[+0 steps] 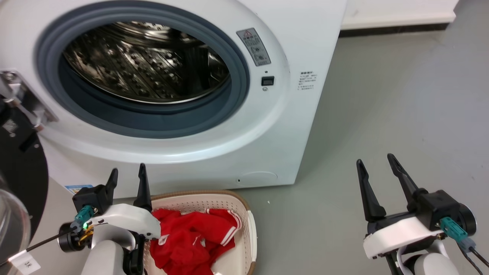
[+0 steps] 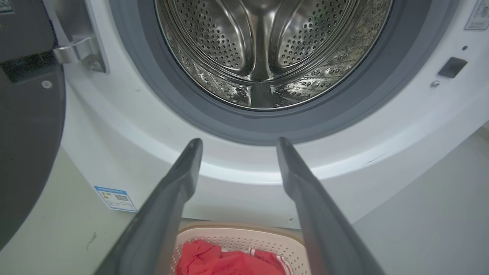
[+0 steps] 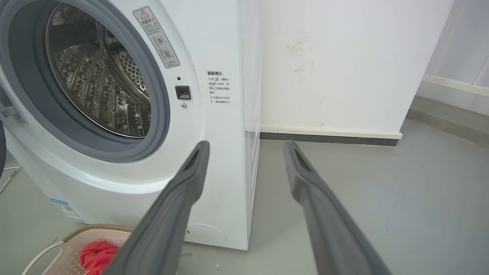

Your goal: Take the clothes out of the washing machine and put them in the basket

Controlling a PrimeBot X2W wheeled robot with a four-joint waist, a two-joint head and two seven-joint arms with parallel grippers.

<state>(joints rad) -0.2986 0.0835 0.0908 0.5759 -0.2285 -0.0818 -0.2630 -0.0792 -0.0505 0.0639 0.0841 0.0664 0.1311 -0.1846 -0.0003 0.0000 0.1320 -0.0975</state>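
Grey floor (image 1: 382, 95) stretches out to a white wall (image 3: 336, 65) with a dark skirting strip (image 3: 328, 138) at its foot. Up front stands the white washing machine (image 1: 298, 46), its door (image 1: 19, 172) swung wide open to the left of the left fingers (image 1: 143, 189). And those left fingers are apart, nothing between them! They point up at the lower front of the machine, with their tips in the head view just below the grey door ring (image 1: 237, 76). Seen from the left wrist, the gap between them frames the white panel under the ring, with the steel drum (image 2: 263, 49) above the tips, all shiny holes and ribs. Down by the base of the left fingers sits the basket (image 1: 250, 229), cream with a brown rim, on the floor close to the foot of the machine. The clothes (image 1: 191, 236) are in it: a red heap with white striped trim, lying just to the right of the left fingers' base and partly behind the pale wrist. A blue label (image 2: 114, 198) sticks on the machine's lower front, left of the left fingers. Over to the right fingers (image 1: 367, 194): also spread apart, also holding nothing, hanging over bare floor well to the right of the machine and well clear of the basket. From the right wrist, the machine's front corner rises beyond the left-hand finger, and the basket with its patch of red peeks in at the lower left beside that finger.
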